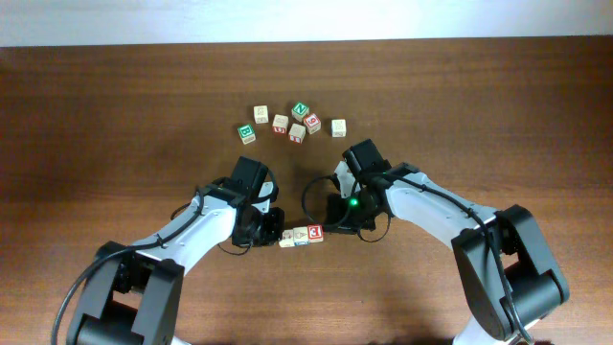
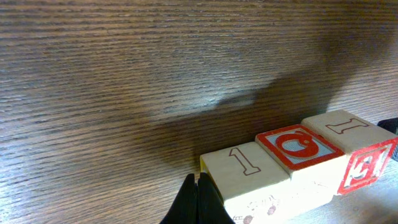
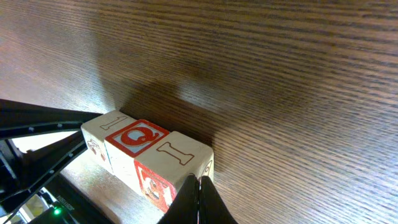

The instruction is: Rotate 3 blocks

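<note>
Three pale wooden blocks lie side by side in a short row (image 1: 301, 235) near the table's front middle. In the left wrist view the nearest block (image 2: 245, 168) has a "1" outline on top, the middle block (image 2: 298, 146) a red-and-blue Q face, and the far block (image 2: 348, 127) an "I" on top and a red side. My left gripper (image 2: 198, 186) is shut, its tips against the row's left end (image 1: 279, 236). My right gripper (image 3: 199, 183) is shut, its tips touching the "I" block (image 3: 180, 152) at the right end (image 1: 329, 228). Neither holds a block.
Several other letter cubes lie in a loose cluster (image 1: 297, 122) at the back middle, among them one with a green face (image 1: 246, 133) and one with a dark red face (image 1: 313, 124). Both arms angle in from the front corners.
</note>
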You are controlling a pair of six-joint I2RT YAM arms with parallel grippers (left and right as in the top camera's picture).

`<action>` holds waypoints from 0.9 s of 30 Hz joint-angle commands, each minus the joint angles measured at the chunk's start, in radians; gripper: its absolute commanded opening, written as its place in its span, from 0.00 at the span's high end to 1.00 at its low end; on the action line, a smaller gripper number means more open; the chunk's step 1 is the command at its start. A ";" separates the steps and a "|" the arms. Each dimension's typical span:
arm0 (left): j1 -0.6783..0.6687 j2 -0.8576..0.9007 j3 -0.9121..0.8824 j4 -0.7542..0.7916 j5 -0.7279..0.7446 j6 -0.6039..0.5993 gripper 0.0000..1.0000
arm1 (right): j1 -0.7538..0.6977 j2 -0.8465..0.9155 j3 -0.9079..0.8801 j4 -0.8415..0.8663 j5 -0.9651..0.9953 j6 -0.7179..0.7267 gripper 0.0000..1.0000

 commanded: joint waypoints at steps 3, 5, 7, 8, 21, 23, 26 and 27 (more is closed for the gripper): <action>-0.005 0.007 -0.007 0.006 0.040 0.020 1.00 | 0.008 -0.013 -0.001 0.010 -0.091 0.003 0.95; -0.005 0.007 -0.007 0.006 0.040 0.020 1.00 | 0.008 -0.030 -0.001 0.009 -0.097 0.003 0.95; -0.005 0.007 -0.007 0.006 0.040 0.020 1.00 | 0.008 -0.047 -0.001 0.005 -0.097 0.003 0.96; -0.005 0.007 -0.006 0.006 0.040 0.020 1.00 | 0.008 -0.052 -0.001 0.005 -0.097 0.003 0.96; -0.005 0.007 -0.006 0.006 0.040 0.020 1.00 | 0.079 -0.055 0.032 -0.002 0.016 0.066 0.96; -0.005 0.007 -0.006 0.006 0.040 0.020 1.00 | 0.079 -0.055 0.032 -0.003 0.115 0.111 0.96; -0.005 0.007 -0.006 0.006 0.040 0.020 1.00 | 0.079 -0.040 0.032 0.003 0.186 0.135 0.95; -0.005 0.007 -0.005 0.006 0.040 0.020 1.00 | 0.079 -0.034 0.032 0.006 0.186 0.136 0.94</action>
